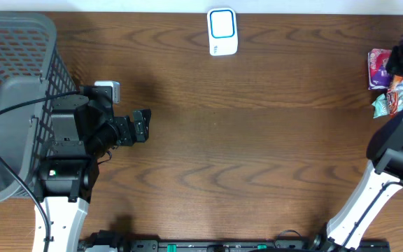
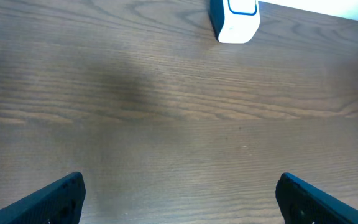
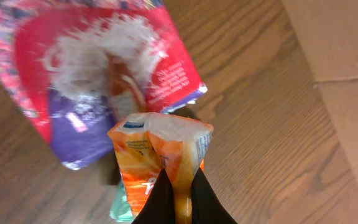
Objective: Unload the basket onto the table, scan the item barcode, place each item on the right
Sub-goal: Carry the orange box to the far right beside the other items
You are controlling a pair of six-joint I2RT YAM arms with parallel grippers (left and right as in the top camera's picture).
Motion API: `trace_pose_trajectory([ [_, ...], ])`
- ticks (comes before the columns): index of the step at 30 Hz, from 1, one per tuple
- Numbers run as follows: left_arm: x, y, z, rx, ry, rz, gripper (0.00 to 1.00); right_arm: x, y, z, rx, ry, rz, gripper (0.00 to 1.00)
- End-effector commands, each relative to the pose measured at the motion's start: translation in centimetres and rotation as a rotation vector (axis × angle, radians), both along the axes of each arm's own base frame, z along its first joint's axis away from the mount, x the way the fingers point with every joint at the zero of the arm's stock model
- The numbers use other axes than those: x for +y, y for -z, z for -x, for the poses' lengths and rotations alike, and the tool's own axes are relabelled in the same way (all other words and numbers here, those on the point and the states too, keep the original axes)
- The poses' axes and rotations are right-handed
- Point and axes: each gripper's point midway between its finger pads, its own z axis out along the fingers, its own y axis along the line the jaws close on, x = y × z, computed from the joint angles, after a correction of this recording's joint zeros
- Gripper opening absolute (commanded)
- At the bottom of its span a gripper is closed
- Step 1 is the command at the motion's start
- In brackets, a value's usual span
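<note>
— At the far right edge of the brown wood-grain tabletop (image 1: 257,140), what does the right pincer (image 3: 178,199) have?

— It is clenched on the orange plastic snack packet (image 3: 160,155), the two black fingers pinching the packet's crimped end between them. The packet is off the wood.

— What lies around it?

— A red and purple foil packet (image 3: 92,81) sits just beyond it, touching or overlapping it in the wrist view. A corner of a green packet (image 3: 120,208) shows beside the fingers. From overhead the three form a cluster: red and purple packet (image 1: 378,68) on top, orange (image 1: 397,85) in the middle, green (image 1: 383,105) below, partly under the black arm.

— And the scanner?

— The white box-shaped scanner with a blue-outlined window (image 1: 222,31) stands at the far edge of the tabletop, near the middle, well apart from the packets. The left wrist camera catches it too (image 2: 235,18).

— The left pincer (image 1: 142,126)?

— Released, fingers spread wide over bare wood (image 2: 179,193), nothing between them. It sits on the left side, near the grey plastic mesh basket (image 1: 47,28).
</note>
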Motion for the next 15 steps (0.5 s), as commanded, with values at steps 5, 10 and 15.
trace_pose_trajectory([
  [5, 0.0, 0.2, 0.0, -0.001, 0.009, -0.006, 0.97, -1.0, 2.4, 2.0, -0.012, 0.044, -0.120, 0.01],
  [10, 0.0, 0.2, 0.0, -0.001, 0.009, -0.006, 0.97, -0.9, 5.4, 3.1, 0.026, 0.055, -0.139, 0.02],
  [15, 0.0, 0.2, 0.0, -0.001, 0.009, -0.006, 0.97, -0.5, 6.4, 3.6, 0.049, 0.055, -0.159, 0.31],
])
